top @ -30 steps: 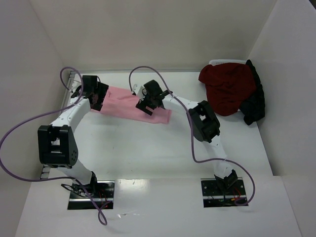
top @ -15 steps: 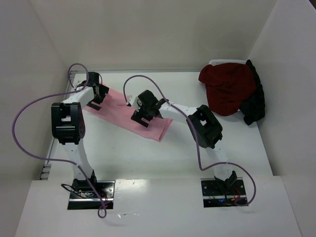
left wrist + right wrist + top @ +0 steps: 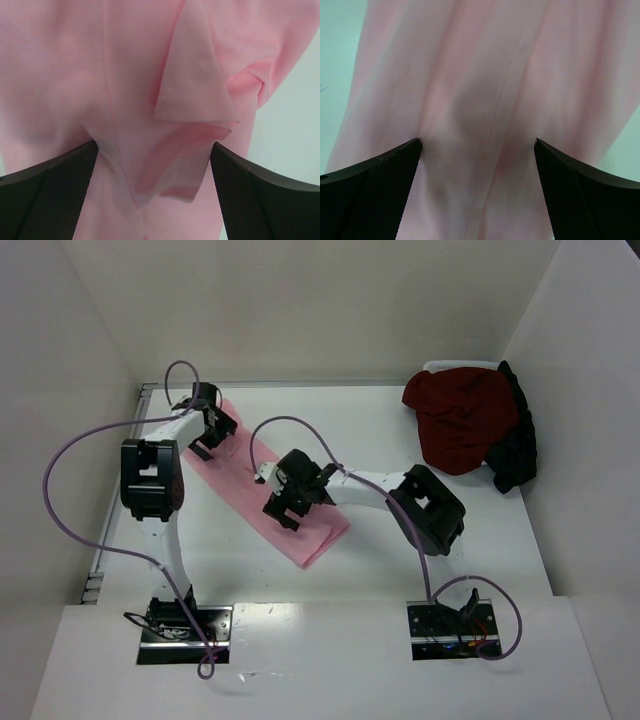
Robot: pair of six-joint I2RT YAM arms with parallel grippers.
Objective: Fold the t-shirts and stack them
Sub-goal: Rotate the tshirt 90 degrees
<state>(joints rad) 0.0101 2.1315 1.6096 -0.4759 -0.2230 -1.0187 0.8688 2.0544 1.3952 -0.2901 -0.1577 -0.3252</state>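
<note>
The light pink t-shirt [image 3: 318, 538] lies as a long narrow strip, running diagonally from far left towards the near middle of the table. My left gripper [image 3: 208, 428] is on its far end. In the left wrist view [image 3: 154, 144] the jaws stand wide apart, with pink cloth and a folded sleeve [image 3: 192, 85] between them. My right gripper [image 3: 288, 500] is on the strip's middle. In the right wrist view [image 3: 478, 140] its jaws are also wide apart, pressing on smooth pink cloth [image 3: 490, 75]. A dark red t-shirt [image 3: 460, 420] and a black t-shirt [image 3: 515, 455] are heaped at far right.
White walls enclose the table on the left, back and right. The heap at far right rests on a white bin [image 3: 455, 366]. Purple cables [image 3: 60, 490] loop from both arms. The arm bases [image 3: 185, 625] stand at the near edge.
The pink shirt has swung from nearly level across the table to a steep diagonal. My right gripper moved nearer and left; my left gripper moved down and slightly right.
</note>
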